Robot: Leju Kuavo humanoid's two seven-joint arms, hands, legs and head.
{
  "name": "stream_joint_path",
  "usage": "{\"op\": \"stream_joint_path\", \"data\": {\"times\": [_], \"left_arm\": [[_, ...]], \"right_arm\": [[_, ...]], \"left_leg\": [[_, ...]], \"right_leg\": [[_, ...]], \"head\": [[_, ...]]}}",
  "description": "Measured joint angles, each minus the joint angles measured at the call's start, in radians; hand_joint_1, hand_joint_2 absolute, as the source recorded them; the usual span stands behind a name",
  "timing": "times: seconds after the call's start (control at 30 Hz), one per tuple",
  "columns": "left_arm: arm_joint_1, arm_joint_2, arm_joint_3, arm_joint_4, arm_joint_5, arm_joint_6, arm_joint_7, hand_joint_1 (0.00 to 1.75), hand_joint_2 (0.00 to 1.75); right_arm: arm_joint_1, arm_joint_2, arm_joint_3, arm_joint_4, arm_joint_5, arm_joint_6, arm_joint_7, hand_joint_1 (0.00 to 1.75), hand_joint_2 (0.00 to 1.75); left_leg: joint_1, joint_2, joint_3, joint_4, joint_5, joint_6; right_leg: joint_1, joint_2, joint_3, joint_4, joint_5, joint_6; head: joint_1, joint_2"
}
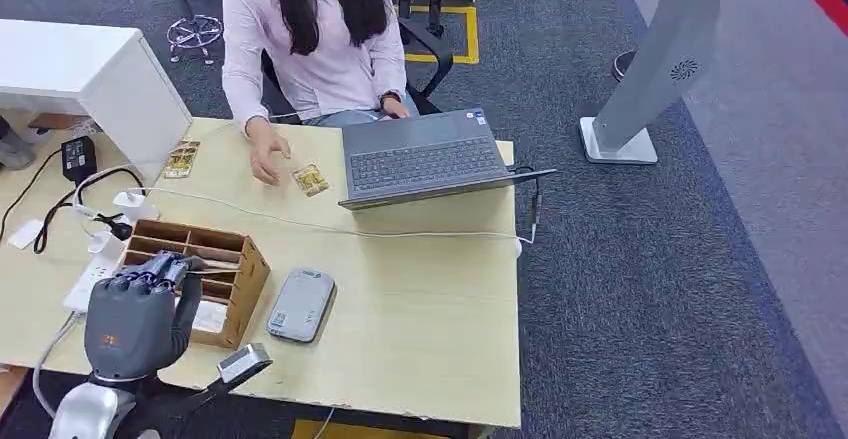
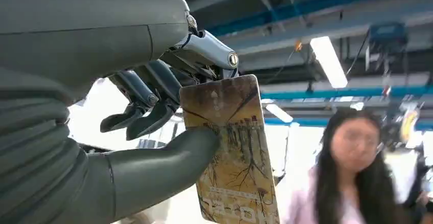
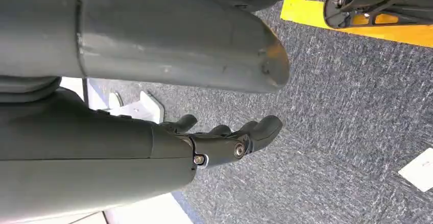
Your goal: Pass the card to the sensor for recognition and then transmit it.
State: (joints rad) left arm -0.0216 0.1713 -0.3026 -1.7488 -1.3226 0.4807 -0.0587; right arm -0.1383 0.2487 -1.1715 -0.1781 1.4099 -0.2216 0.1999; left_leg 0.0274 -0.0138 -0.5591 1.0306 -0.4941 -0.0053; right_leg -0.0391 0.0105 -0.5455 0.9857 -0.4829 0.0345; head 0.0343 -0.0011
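Observation:
My left hand [image 1: 135,319] is raised at the near left of the table, just in front of the wooden card box [image 1: 245,271]. In the left wrist view the same hand [image 2: 127,132] pinches a brown illustrated card [image 2: 235,157] between thumb and fingers, with the card standing upright. The grey flat sensor [image 1: 300,304] lies on the table to the right of the box and hand. My right hand [image 3: 219,142] hangs over grey carpet with loosely stretched fingers and holds nothing.
A person [image 1: 320,49] sits across the wooden table [image 1: 420,289], one hand beside a loose card [image 1: 310,180]. An open laptop [image 1: 425,159] stands at the far right, another card [image 1: 181,159] at the far left. White cables and a power strip [image 1: 95,274] line the left side.

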Motion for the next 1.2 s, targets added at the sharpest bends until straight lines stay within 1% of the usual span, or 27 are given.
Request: {"op": "stream_joint_path", "data": {"times": [0.07,0.13,0.2,0.27,0.37,0.43,0.5,0.57,0.6,0.67,0.73,0.8,0.9,0.97,1.03,1.2], "left_arm": [[-0.036,-0.002,-0.025,-0.021,0.006,-0.002,0.02,1.75,1.75],[-0.098,-0.008,-0.032,-0.014,-0.008,-0.037,0.057,1.75,1.75],[-0.202,-0.025,-0.032,0.046,-0.017,-0.059,0.09,1.75,1.75],[-0.277,-0.037,-0.032,0.093,-0.016,-0.062,0.093,1.75,1.75],[-0.332,-0.052,-0.035,0.138,-0.016,-0.058,0.093,1.75,1.75],[-0.345,-0.055,-0.038,0.156,-0.016,-0.055,0.093,1.75,1.75],[-0.362,-0.061,-0.039,0.175,-0.037,-0.057,0.109,1.75,1.75],[-0.404,-0.069,-0.039,0.217,-0.059,-0.06,0.132,1.75,1.75],[-0.444,-0.074,-0.039,0.258,-0.068,-0.055,0.135,1.75,1.75],[-0.549,-0.093,-0.039,0.383,-0.092,-0.036,0.148,1.75,1.75],[-0.63,-0.104,-0.038,0.489,-0.111,-0.002,0.154,1.75,1.75],[-0.714,-0.118,-0.038,0.613,-0.137,0.033,0.165,1.75,1.75],[-0.825,-0.125,-0.034,0.786,-0.151,0.071,0.172,1.75,1.75],[-0.871,-0.13,-0.03,0.877,-0.151,0.085,0.172,1.75,1.75],[-0.895,-0.133,-0.022,0.938,-0.155,0.097,0.172,1.75,1.75],[-0.909,-0.133,-0.018,1.027,-0.155,0.103,0.174,1.75,1.75]], "right_arm": [[-0.001,0.0,0.0,0.0,0.01,0.002,0.005,0.0,0.0],[-0.004,0.001,0.005,0.0,0.031,0.005,0.015,0.0,0.0],[-0.011,0.003,0.015,0.0,0.048,0.006,0.025,0.0,0.0],[-0.02,0.007,0.018,0.0,0.053,0.006,0.028,0.0,0.0],[-0.02,0.009,0.024,0.0,0.055,0.006,0.029,0.0,0.0],[-0.02,0.009,0.026,0.0,0.055,0.006,0.029,0.0,0.0],[-0.02,0.01,0.03,0.0,0.068,0.009,0.03,0.0,0.0],[-0.022,0.011,0.042,0.0,0.088,0.017,0.038,0.0,0.0],[-0.025,0.012,0.047,0.0,0.096,0.022,0.042,0.0,0.0],[-0.034,0.015,0.062,0.0,0.106,0.026,0.05,0.0,0.0],[-0.041,0.021,0.074,0.0,0.108,0.033,0.056,0.0,0.0],[-0.043,0.026,0.089,0.0,0.109,0.04,0.061,0.0,0.0],[-0.047,0.034,0.102,0.001,0.111,0.04,0.068,0.0,0.0],[-0.047,0.036,0.112,0.001,0.111,0.04,0.069,0.0,0.0],[-0.047,0.039,0.115,0.002,0.111,0.037,0.07,0.0,0.0],[-0.047,0.039,0.116,0.002,0.111,0.04,0.07,0.0,0.0]], "left_leg": [[0.0,-0.001,0.0,0.0,0.001,0.0],[0.0,-0.001,0.0,0.0,0.001,-0.001],[0.0,-0.002,-0.001,0.0,0.004,0.0],[0.0,0.0,-0.001,0.0,0.004,-0.001],[0.0,0.002,0.0,0.0,0.004,-0.001],[0.0,0.002,0.0,0.0,0.004,-0.001],[0.0,0.001,-0.001,0.0,0.004,-0.001],[0.0,0.001,-0.002,0.0,0.004,-0.001],[0.0,0.001,-0.002,0.001,0.005,-0.001],[0.0,-0.001,-0.004,0.0,0.007,0.0],[0.0,0.001,-0.003,0.001,0.008,0.0],[0.0,0.001,-0.004,0.001,0.009,0.0],[0.0,0.001,-0.004,0.0,0.009,0.0],[0.0,0.001,-0.004,0.0,0.01,-0.001],[0.0,0.001,-0.004,0.0,0.01,-0.001],[0.0,0.001,-0.004,0.0,0.01,-0.001]], "right_leg": [[0.0,-0.001,0.0,0.0,0.0,0.0],[0.0,-0.001,-0.001,0.0,0.001,0.0],[0.0,-0.002,0.0,0.0,0.003,0.001],[0.0,0.0,0.0,0.0,0.004,-0.001],[0.0,0.002,-0.001,0.0,0.005,0.0],[0.0,0.002,-0.001,0.0,0.005,0.0],[0.0,0.002,-0.002,0.0,0.005,0.0],[0.0,0.001,-0.003,0.0,0.005,0.0],[0.0,0.001,-0.003,0.0,0.005,0.0],[0.0,0.0,-0.003,0.0,0.007,0.0],[0.0,0.001,-0.004,0.001,0.009,-0.001],[0.0,0.001,-0.004,0.001,0.009,0.0],[0.0,0.001,-0.004,0.001,0.01,-0.001],[0.0,0.001,-0.004,0.001,0.01,-0.001],[0.0,0.001,-0.004,0.001,0.01,-0.001],[0.0,0.001,-0.004,0.001,0.01,-0.001]], "head": [[0.0,0.0],[0.0,0.0],[0.0,0.0],[0.0,0.0],[-0.001,0.0],[0.0,0.0],[0.0,0.0],[0.0,0.0],[-0.001,0.0],[0.002,0.0],[-0.002,0.0],[-0.001,0.0],[0.0,0.0],[-0.001,0.0],[0.0,0.0],[0.0,0.0]]}}
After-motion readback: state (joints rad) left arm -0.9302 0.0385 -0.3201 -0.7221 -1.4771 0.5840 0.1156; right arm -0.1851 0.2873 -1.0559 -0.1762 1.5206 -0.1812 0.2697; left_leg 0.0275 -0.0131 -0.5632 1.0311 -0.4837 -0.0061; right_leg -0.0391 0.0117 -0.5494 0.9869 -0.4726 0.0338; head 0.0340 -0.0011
